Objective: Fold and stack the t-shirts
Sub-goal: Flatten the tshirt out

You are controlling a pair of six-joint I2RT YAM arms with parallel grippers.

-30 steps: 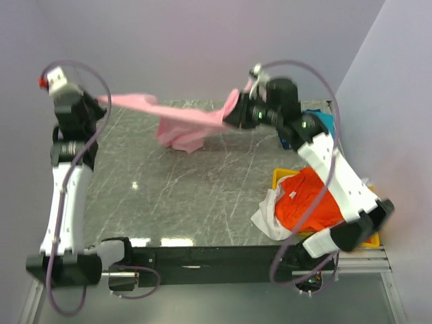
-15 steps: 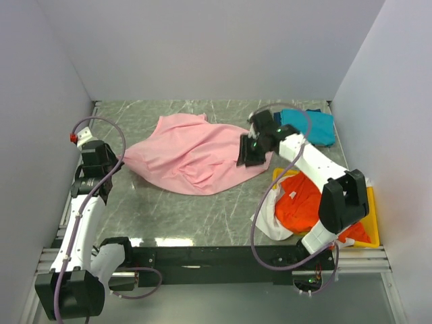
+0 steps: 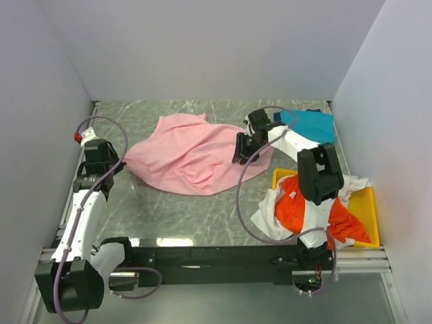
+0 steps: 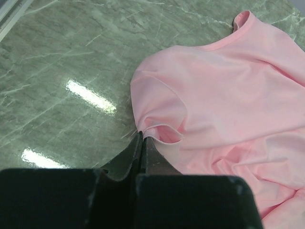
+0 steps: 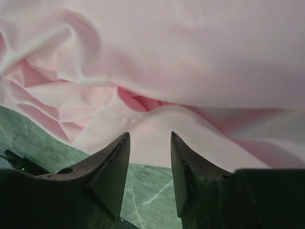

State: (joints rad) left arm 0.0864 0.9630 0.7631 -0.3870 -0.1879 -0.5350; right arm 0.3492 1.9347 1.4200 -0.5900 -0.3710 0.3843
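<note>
The light pink t-shirt (image 3: 196, 155) lies crumpled on the green marble table (image 3: 175, 216). My left gripper (image 3: 120, 162) is at its left edge. In the left wrist view the jaws (image 4: 141, 136) are shut on the hem of a pink sleeve (image 4: 162, 129). My right gripper (image 3: 241, 152) sits at the shirt's right edge. In the right wrist view it (image 5: 149, 136) stands open, with the pink cloth (image 5: 190, 57) just beyond the tips and nothing between them. A teal-blue t-shirt (image 3: 312, 125) lies at the back right. An orange-red t-shirt (image 3: 304, 202) rests on a white one (image 3: 266, 216).
A yellow tray (image 3: 368, 209) at the right front holds the orange-red and white shirts, which spill over its left side. Grey walls close the table on the left, back and right. The right arm reaches over the tray.
A second ago both grippers held the pink shirt stretched in the air. Both arms came down, the shirt now lies on the table, and the right gripper has opened and let go.
</note>
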